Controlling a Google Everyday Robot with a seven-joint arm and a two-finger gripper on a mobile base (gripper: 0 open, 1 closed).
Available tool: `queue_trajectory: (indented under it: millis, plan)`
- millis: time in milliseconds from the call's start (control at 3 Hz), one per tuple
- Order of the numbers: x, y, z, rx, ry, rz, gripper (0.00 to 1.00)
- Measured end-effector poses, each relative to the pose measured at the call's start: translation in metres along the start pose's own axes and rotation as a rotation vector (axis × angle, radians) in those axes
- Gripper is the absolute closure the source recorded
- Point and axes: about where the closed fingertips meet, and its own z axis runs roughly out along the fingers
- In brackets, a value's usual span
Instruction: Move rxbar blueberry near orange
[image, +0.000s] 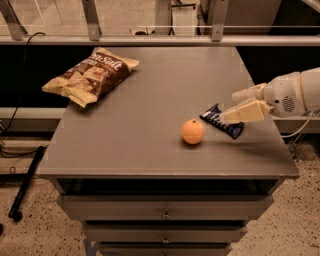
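The hand (229, 106) reaches in slanting downward from the right of the orange (193, 131). Its two fingers are spread apart and grip nothing, and the lower one overlaps the rxbar blueberry (215, 116). The bar lies on the table (150, 150) just right of the orange, not touching it, its long axis slanting from far-left to near-right.

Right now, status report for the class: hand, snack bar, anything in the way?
Hand over snack bar. Bar beside orange, not touching. Nothing between them; chip bag far off.
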Motion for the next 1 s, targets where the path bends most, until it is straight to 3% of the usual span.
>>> queue_trajectory:
  millis: [333,667,1000]
  plan:
    - [-0.002,0.006,-0.006,0.004,-0.004,0.000,0.00]
    - [0.000,-0.016,-0.030,0.073,-0.032,-0.011,0.00]
    - [0.002,-0.050,-0.075,0.149,-0.108,-0.042,0.00]
